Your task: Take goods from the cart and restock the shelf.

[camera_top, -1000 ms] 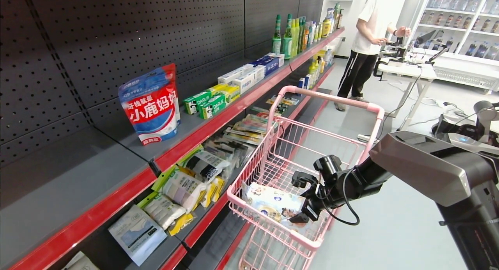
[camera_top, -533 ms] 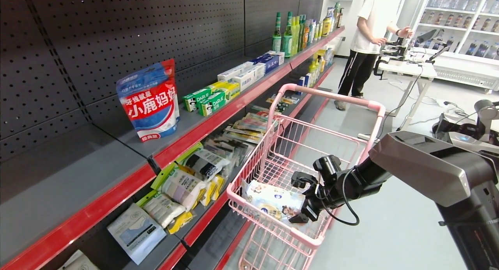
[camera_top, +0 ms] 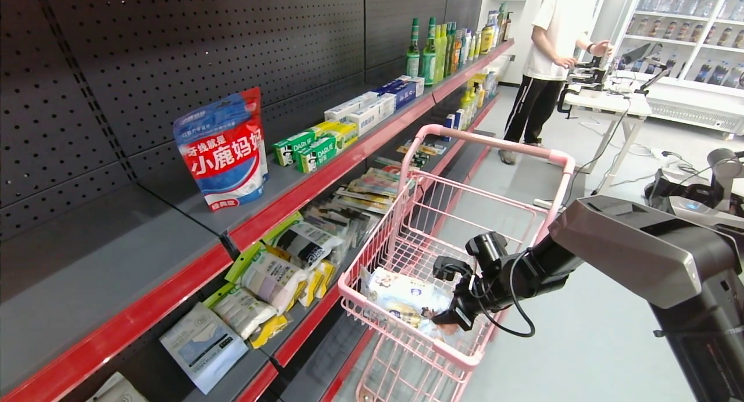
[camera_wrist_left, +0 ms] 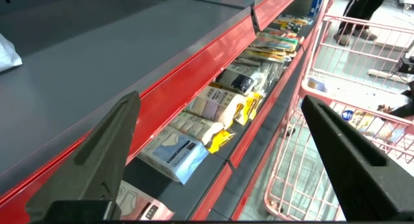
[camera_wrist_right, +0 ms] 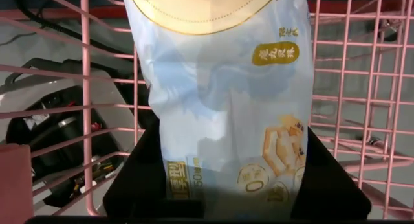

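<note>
Leftmost, left gripper [camera_wrist_left: 220, 104] with fingers [camera_wrist_left: 110, 153] spread wide, nothing between them. Just beyond those fingers, bare grey shelf [camera_wrist_left: 97, 62] edged with a red lip. Under the lip, past the fingertips, a lower tier of flat packets [camera_wrist_left: 213, 111] lying side by side.

Farther along the shelf, well apart from either set of fingers, blue-and-red pouch [camera_top: 224, 149] standing upright near the front edge. Just beside it, green and yellow boxes [camera_top: 314, 149] laid in a row, then white and blue boxes, then bottles [camera_top: 430, 50] at the far end.

Right of the shelf, close against its lower tiers, pink wire cart [camera_top: 494, 146]. Inside the cart, near its front corner, pack [camera_top: 401, 294] in a pale blue wrapper, lying on the wire floor.

Rightmost, right gripper [camera_top: 444, 322] set low in the cart, on the pack's near end. Fingers [camera_wrist_right: 139, 179] parted, one at each side of the pack, wrapper between them. The pads grip the wrapper.
</note>
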`<state>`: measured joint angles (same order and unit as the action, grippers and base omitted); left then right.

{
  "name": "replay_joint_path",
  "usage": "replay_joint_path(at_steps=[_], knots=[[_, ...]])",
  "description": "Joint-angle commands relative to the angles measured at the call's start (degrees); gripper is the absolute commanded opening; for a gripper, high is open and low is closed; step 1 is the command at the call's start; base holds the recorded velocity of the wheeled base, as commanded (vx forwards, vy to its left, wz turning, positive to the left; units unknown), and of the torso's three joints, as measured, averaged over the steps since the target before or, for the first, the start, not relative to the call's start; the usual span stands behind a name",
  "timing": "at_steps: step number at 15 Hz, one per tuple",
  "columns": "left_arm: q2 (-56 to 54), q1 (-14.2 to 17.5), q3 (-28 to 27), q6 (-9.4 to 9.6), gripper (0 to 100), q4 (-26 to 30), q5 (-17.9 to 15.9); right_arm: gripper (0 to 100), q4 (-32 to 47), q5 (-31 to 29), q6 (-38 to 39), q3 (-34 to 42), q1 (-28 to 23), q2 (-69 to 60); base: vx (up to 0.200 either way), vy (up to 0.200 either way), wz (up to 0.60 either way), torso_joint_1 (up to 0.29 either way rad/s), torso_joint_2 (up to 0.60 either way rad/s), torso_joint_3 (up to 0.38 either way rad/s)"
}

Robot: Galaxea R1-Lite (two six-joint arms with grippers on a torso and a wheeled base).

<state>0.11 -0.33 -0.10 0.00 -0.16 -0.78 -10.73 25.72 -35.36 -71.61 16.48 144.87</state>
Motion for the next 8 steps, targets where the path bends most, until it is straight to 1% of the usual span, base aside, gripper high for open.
replay_joint_path(at_steps=[1,2,3,5,7,8], knots=[[-0.02,-0.02,0.01,0.00,100,-0.02,-0.01,0,0.01,0.03,1.26,1.38,0.22,-0.38,0.000,0.000,0.00,0.000,0.00,0.000],[0.07,-0.02,0.01,0.00,100,-0.02,-0.01,0,-0.52,-0.15,1.88,2.09,0.22,-0.91,0.000,0.000,0.00,0.000,0.00,0.000],[-0.02,-0.02,0.01,0.00,100,-0.02,-0.01,0,-0.35,-0.32,4.16,2.17,-0.40,-4.42,0.000,0.000,0.00,0.000,0.00,0.000],[-0.02,0.07,0.01,0.00,100,-0.02,-0.01,0,0.01,-1.64,10.93,2.88,-0.49,-9.79,0.000,0.000,0.00,0.000,0.00,0.000],[-0.02,-0.02,0.01,0.00,100,-0.02,-0.01,0,0.01,-6.12,17.17,4.81,-0.49,-16.38,0.000,0.000,0.00,0.000,0.00,0.000],[-0.02,-0.02,0.01,0.00,100,-0.02,-0.01,0,0.09,-7.53,18.58,5.95,-0.75,-18.84,0.000,0.000,0.00,0.000,0.00,0.000]])
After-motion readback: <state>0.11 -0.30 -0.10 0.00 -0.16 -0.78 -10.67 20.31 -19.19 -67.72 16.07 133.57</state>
